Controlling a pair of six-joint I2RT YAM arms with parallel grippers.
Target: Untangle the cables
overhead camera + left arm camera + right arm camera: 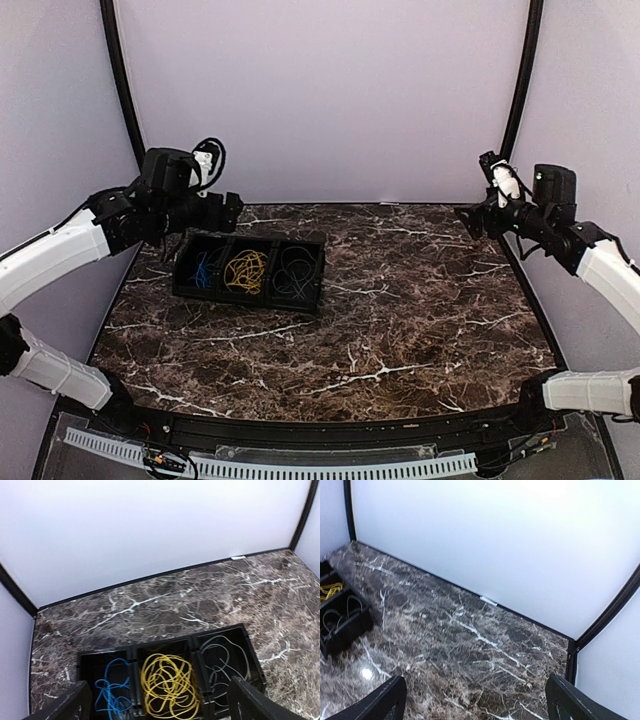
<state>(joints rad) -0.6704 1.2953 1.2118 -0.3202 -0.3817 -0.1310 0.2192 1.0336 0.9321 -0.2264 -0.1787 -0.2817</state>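
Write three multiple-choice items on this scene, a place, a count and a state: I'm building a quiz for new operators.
1. Which compartment of the black tray holds the yellow cable? A) left B) middle C) right
2. How many cables lie in the tray? A) two B) three C) four
3. How is the left gripper? A) shut on a cable B) shut, empty C) open, empty
Answers: 1 B, it lies between the blue cable and the black cable; 2 B, one coil per compartment; 3 C, its fingers stand wide apart, holding nothing.
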